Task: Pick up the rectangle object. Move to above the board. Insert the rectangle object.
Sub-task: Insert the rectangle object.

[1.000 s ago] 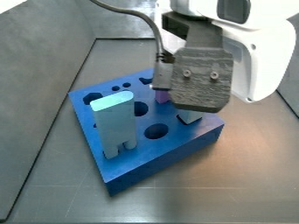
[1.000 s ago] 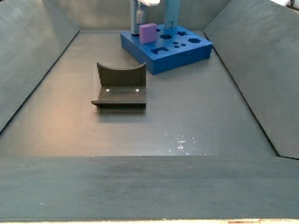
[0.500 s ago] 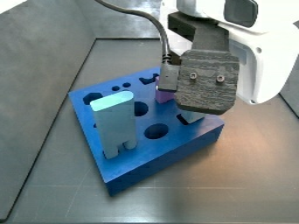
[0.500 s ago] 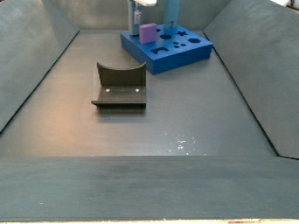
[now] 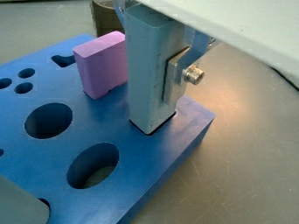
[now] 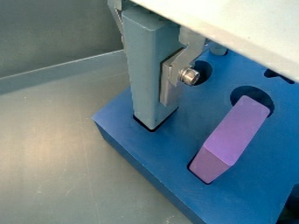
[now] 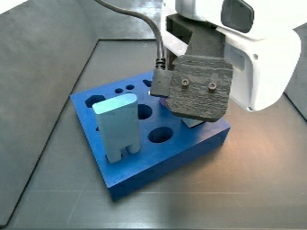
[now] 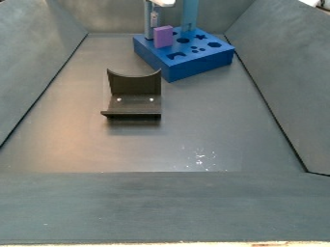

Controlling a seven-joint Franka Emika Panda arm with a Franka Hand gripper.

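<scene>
Support surface: a dull grey metal floor with sloped grey side walls. Resting directly on it, at upper centre of a side view, the board, a thick saturated-blue square block with holes in its top. Near frame centre-left, well apart from it, a small black curved piece. The gripper is above the board, upper centre-right of a side view.

- No text, label, brand, number or sign can be read in any view.
- The board and the rectangle object held in the gripper over the board's corner have plain, unmarked faces.
- The white robot housing bears no legible marking.
</scene>
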